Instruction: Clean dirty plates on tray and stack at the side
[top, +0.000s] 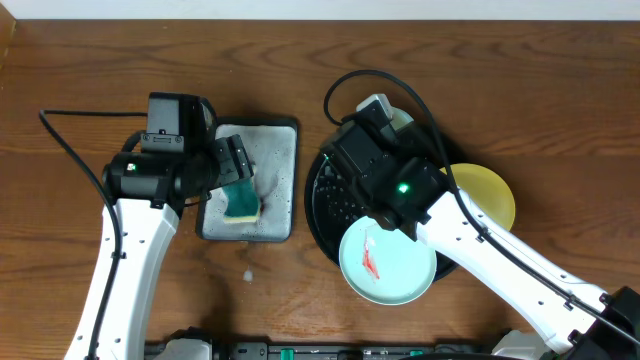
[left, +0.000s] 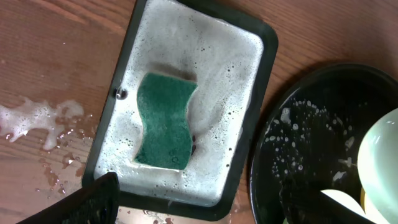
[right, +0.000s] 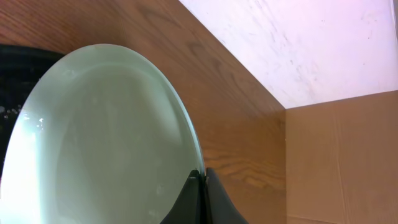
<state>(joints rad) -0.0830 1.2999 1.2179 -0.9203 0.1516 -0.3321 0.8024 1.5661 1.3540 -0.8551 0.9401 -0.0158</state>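
- Nearest me, a mint plate (top: 388, 262) with a red smear lies flat at the near rim of the black tray (top: 325, 205) and appears to overhang it. Risk: the right arm crosses just above, and a low sweep could tip the plate onto the counter (top: 80, 60).
- A foam spill (top: 245, 272) wets the counter beside the metal tray (top: 278, 160). Risk: plates stacked on a wet patch could slide.
- The left claw (left: 199, 186) hangs wide open and holds nothing, directly above the teal sponge (left: 165, 121) in the foamy metal tray. Risk: on an off-centre descent, one finger could land on the tray wall and the claw could close on foam alone.
- The yellow plate (top: 492, 195) sits at the black tray's right edge, partly under the right arm.
- Farthest, the right claw (right: 203, 186) is clamped tight on the rim of the held plate (right: 106, 143), which is tilted up over the black tray's far side. Risk: the pinch is thin on a glossy rim, so scrubbing pressure could twist the plate free.
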